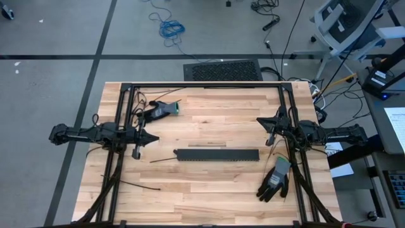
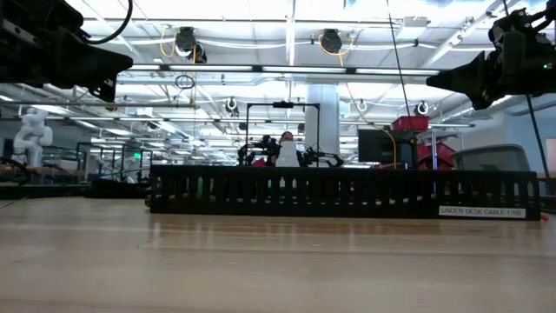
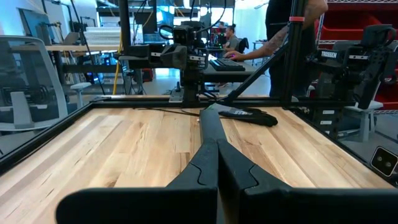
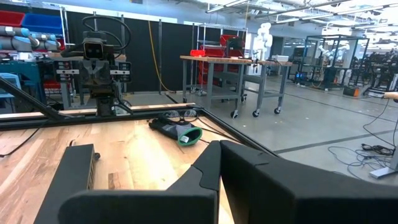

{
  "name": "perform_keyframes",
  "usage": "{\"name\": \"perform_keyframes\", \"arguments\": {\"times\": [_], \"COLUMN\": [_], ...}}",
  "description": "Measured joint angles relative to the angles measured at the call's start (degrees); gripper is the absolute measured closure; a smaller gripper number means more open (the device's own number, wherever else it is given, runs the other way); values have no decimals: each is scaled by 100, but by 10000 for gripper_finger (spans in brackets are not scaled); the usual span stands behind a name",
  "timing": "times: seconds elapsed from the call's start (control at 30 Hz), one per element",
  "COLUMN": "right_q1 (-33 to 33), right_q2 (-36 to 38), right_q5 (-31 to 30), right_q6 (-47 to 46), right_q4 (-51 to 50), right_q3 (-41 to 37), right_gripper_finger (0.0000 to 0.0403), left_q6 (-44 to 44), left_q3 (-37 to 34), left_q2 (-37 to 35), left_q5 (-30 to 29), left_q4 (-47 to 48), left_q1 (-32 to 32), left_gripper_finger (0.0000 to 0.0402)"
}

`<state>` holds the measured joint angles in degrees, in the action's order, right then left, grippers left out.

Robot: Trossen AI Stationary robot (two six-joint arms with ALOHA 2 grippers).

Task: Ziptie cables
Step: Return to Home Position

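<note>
Reads as the homing step: black duct (image 1: 216,154) lies closed on the worktop (image 1: 209,190), a cable showing at its left end; your left gripper (image 1: 154,137) and right gripper (image 1: 260,120) hang at the sides, jaws shut and empty, so just park.

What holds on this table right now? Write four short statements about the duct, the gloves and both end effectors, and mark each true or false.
1. The black cable duct lies mid-table, between the two arms. True.
2. The left end effector is clamped on the duct. False: it is shut on nothing and sits apart from the duct's left end.
3. Two gloves lie on the table. True: a green-cuffed glove near the left arm and a second glove near the right arm.
4. The right end effector is wide open. False: it is shut.
</note>
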<state>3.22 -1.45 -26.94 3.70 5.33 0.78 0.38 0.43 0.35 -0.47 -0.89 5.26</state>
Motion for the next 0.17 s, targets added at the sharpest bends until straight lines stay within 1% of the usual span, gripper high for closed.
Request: {"name": "perform_keyframes", "arguments": {"times": [0.17], "right_q1": [0], "right_q2": [0], "right_q5": [-2], "right_q6": [0], "right_q4": [-1], "right_q3": [0], "right_gripper_finger": [403], "left_q6": [0], "left_q3": [0], "left_q2": [1], "left_q5": [0], "left_q4": [0], "left_q1": [0], "left_gripper_finger": [401]}}
